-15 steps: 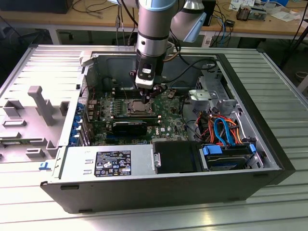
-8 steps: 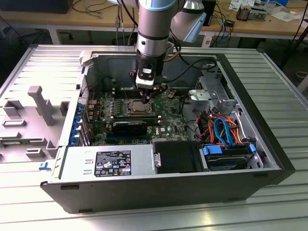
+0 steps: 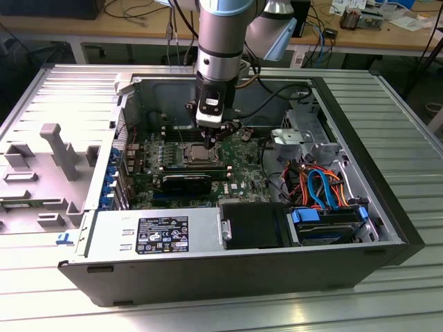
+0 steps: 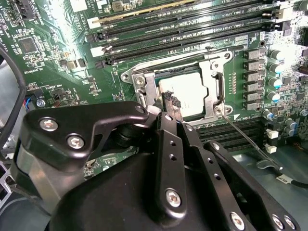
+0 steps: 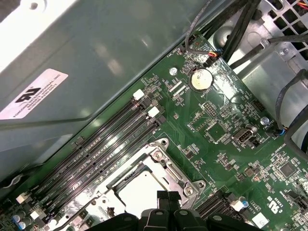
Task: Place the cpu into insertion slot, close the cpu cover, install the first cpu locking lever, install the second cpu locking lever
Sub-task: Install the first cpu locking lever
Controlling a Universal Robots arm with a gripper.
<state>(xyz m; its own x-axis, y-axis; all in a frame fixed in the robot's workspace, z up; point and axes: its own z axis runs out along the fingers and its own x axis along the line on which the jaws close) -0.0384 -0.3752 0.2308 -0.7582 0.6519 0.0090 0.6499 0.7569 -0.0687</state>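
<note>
**Ana:** Chip (image 4: 185, 90) sits in the slot (image 4: 129, 76), cover (image 4: 211, 94) down. Gripper (image 4: 169, 103) has fingers pinched shut at the cover's edge.

**Ben:** Thin lever (image 4: 245, 137) looks loose. A crooked push could make it slip.

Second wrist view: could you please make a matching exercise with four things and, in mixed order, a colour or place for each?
Things:
1. cpu
2. memory slots
3. board
4. gripper

Descriptions:
a. green
b. black, at the edge of the cover
c. long, black, in parallel rows
d. silvery, inside the cover's window

Pairs: 1-d, 2-c, 3-a, 4-b
</note>
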